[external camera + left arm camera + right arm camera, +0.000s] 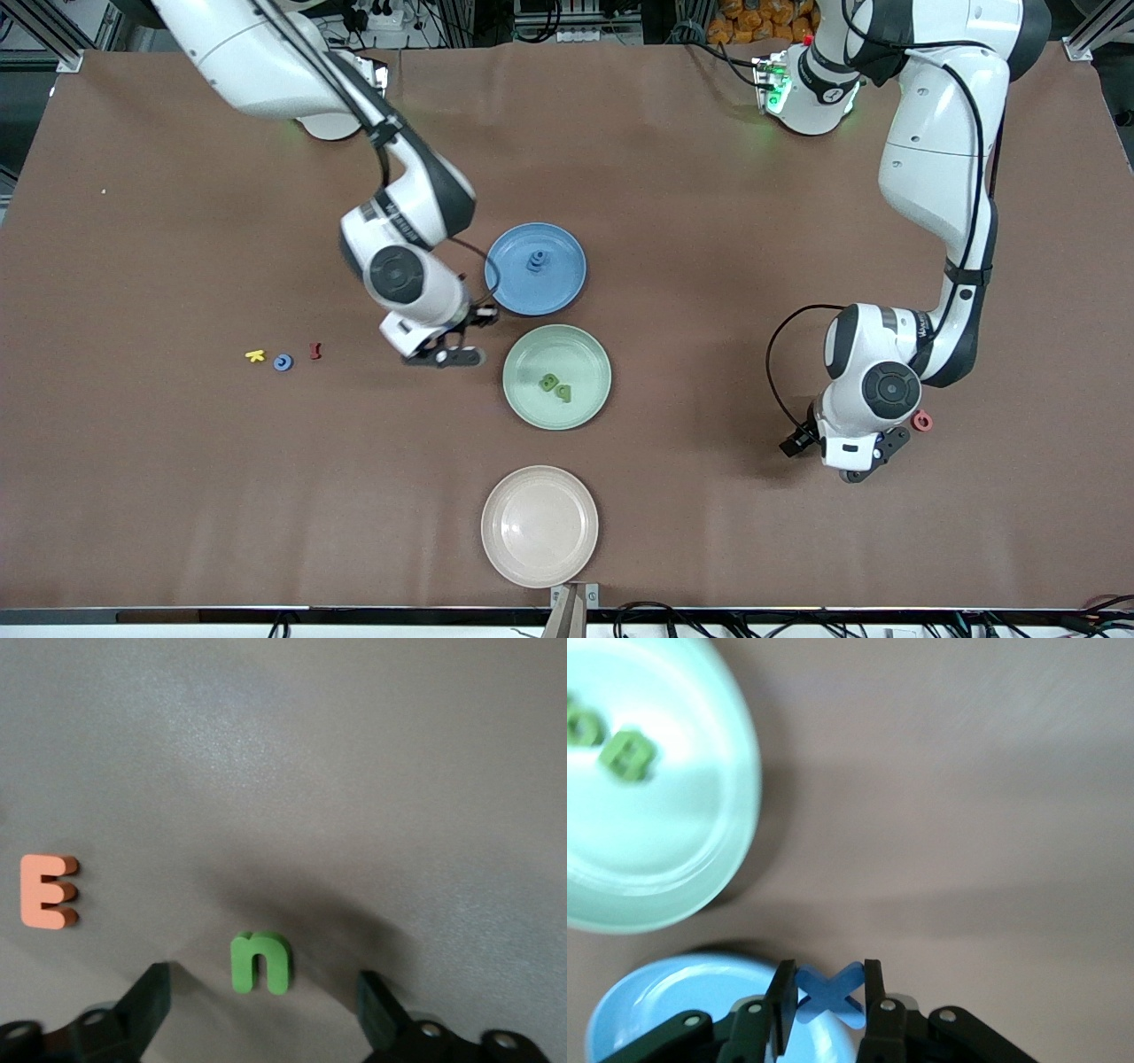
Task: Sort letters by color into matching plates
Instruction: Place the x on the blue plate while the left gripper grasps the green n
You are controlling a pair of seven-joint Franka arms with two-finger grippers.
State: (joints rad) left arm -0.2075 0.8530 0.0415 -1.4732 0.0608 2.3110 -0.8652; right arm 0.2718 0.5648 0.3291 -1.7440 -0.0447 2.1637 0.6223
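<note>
Two green letters [556,385] in green plate [532,408]; right claw [829,1005] grips blue X [830,994], left claw [257,1010] agape.

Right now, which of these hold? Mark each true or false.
1. The right tool grips a blue X. True.
2. The left tool holds the green n. False: open around it, the n lying on the table.
3. The green plate holds two green letters. True.
4. The beige plate holds a letter. False: nothing in it.
5. The blue plate holds nothing. False: blue letters lie in it.
</note>
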